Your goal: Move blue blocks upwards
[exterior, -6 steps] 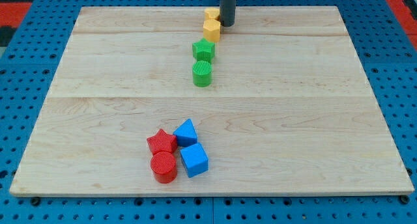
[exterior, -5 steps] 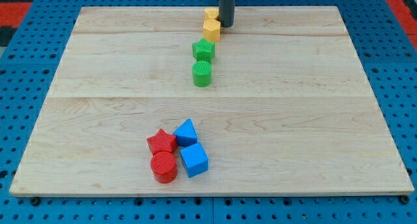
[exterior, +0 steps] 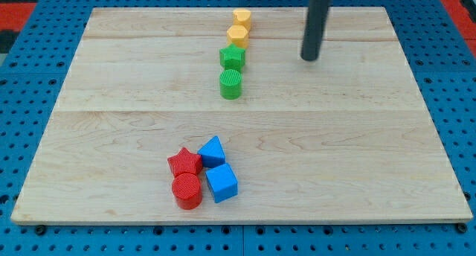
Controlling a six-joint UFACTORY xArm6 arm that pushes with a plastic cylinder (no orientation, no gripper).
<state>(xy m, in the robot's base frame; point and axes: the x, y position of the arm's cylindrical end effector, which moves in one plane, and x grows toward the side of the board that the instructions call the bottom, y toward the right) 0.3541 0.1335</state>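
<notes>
Big wooden board [exterior: 357, 152] fills most of the view, sitting on a blue pegboard [exterior: 30, 137]. No pincer on this arm at all, so nothing to call open or closed, just the dark rod [exterior: 315, 25] coming down from the view's top, leaning a touch, with my tip [exterior: 309, 59] on the board well right of the yellow and green blocks and touching none of them.

The blue ones are down near the view's bottom, left of centre. The blue cube [exterior: 222, 183] sits turned so a corner faces the view's bottom; no long axis really. Just above it, touching or nearly so, is the other blue block [exterior: 213, 150], sort of a wedge I think, peak pointing to the view's top.

Red star [exterior: 184, 162] sits against that one's left side, red cylinder [exterior: 187, 190] below it beside the cube.

Up top there's a column: yellow block [exterior: 242, 19], another yellow hexagon [exterior: 238, 36], green star [exterior: 232, 57], green cylinder [exterior: 231, 83].
</notes>
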